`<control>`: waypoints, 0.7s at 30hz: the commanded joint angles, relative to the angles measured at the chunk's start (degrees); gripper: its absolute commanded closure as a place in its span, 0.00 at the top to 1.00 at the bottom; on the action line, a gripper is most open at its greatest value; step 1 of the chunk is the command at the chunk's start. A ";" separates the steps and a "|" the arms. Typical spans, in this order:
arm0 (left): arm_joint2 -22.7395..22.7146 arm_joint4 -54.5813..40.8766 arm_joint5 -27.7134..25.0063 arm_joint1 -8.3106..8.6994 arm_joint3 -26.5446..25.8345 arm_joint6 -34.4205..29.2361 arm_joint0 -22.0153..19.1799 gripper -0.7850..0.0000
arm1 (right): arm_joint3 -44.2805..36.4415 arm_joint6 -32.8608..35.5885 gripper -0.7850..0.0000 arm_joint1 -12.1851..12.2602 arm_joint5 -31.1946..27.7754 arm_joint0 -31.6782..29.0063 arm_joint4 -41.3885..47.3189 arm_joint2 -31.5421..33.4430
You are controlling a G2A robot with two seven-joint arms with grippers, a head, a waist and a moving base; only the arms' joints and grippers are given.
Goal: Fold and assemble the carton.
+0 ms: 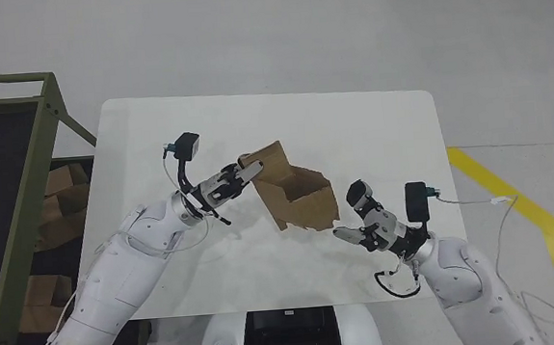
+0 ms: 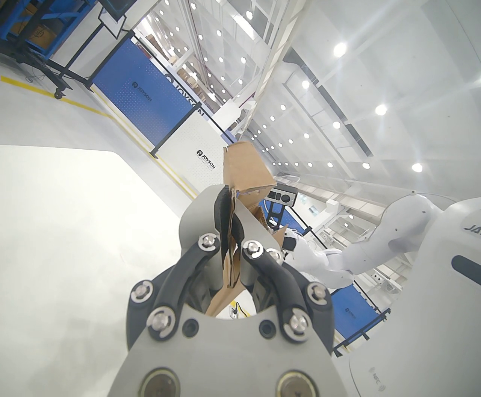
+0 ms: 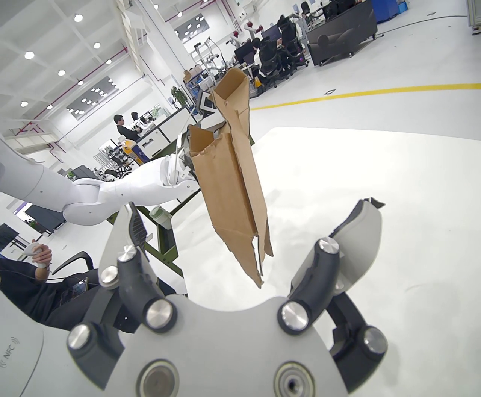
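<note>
A brown cardboard carton (image 1: pixel 296 195) hangs above the middle of the white table (image 1: pixel 370 127), partly opened, with ragged flap edges. My left gripper (image 1: pixel 246 175) is shut on the carton's left flap, and the card (image 2: pixel 246 171) is pinched between its black pads (image 2: pixel 221 221). My right gripper (image 1: pixel 355 213) is open just to the right of the carton, with nothing between its fingers. In the right wrist view the carton (image 3: pixel 231 180) hangs a short way in front of the spread fingers (image 3: pixel 360 225), apart from them.
A dark green metal rack (image 1: pixel 26 171) holding more flat cardboard (image 1: pixel 61 192) stands off the table's left side. Yellow floor tape (image 1: pixel 521 204) runs on the right. Bare table surface lies around the carton on all sides.
</note>
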 commanded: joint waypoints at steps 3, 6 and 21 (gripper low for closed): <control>0.21 -0.22 0.26 -0.20 0.32 -0.29 -0.34 0.00 | -0.35 0.87 1.00 -0.12 0.93 0.74 -0.81 -1.22; 0.42 -0.53 0.62 -0.37 0.60 -0.49 -0.68 0.00 | -0.74 1.16 1.00 -0.19 0.87 1.16 -1.96 -2.03; 1.09 -0.98 1.85 -1.19 1.39 -1.03 -1.78 0.00 | -4.02 -0.31 1.00 -0.40 2.12 0.29 -10.69 -5.09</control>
